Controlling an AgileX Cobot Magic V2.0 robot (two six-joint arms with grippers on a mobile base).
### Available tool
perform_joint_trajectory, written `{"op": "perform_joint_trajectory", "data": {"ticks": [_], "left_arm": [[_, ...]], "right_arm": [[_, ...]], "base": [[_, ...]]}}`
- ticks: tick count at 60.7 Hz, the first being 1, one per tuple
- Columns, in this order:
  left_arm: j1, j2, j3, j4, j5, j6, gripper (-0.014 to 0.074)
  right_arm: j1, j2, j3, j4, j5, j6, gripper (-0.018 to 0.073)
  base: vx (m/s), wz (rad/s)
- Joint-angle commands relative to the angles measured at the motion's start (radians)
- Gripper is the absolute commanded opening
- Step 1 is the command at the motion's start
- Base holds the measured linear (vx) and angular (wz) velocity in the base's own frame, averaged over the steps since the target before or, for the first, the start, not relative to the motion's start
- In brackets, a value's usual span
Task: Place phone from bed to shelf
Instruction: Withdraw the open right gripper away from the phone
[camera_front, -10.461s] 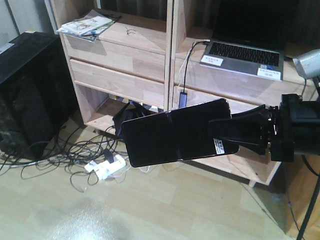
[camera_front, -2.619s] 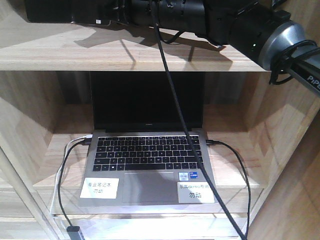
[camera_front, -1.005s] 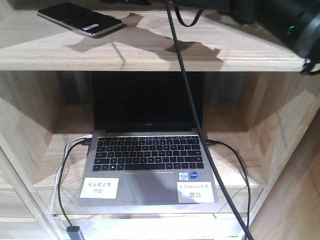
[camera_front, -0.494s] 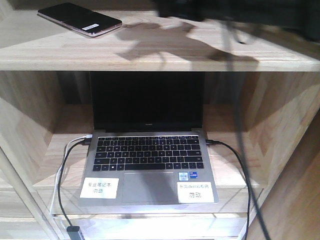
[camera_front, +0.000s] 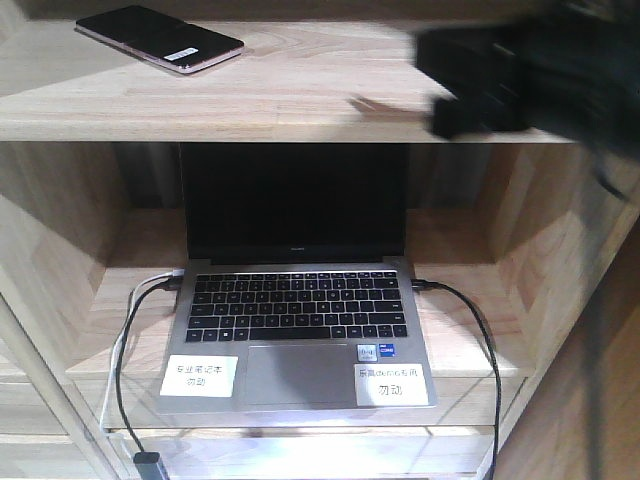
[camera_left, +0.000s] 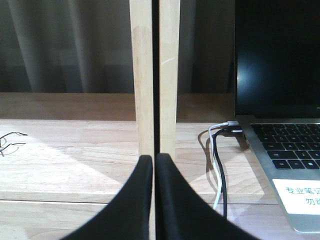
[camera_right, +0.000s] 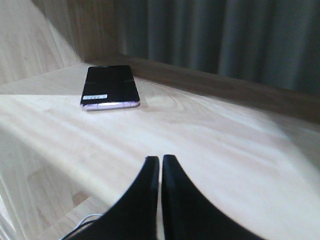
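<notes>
The thin glossy black phone (camera_front: 160, 38) with its white barcode sticker lies flat on the pale-wood shelf (camera_front: 300, 105) top board — placement looks done — while the right gripper (camera_right: 160, 162), fingers together and empty, sits well apart from it, so pulling clear seems next.

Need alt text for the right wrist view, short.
A black phone with a white sticker lies flat on the pale wooden shelf board. The right gripper, fingers together, sits in the foreground well short of it, with dark curtains behind.
</notes>
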Motion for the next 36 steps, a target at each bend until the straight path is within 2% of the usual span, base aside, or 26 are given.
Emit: {"op": "perform_joint_trajectory", "data": {"ticks": [1,36], "left_arm": [[-0.004,-0.006,0.003,-0.009,-0.074,-0.004,0.0001],[-0.004,-0.006,0.003,-0.009,-0.074,-0.004,0.0001]], "right_arm": [[-0.006,-0.115,0.059,0.028,-0.068,-0.011,-0.0006],[-0.006,-0.707,0.541,0.034,-0.105,0.003,-0.0004]], "base": [[0.0,0.0],[0.0,0.0]]}}
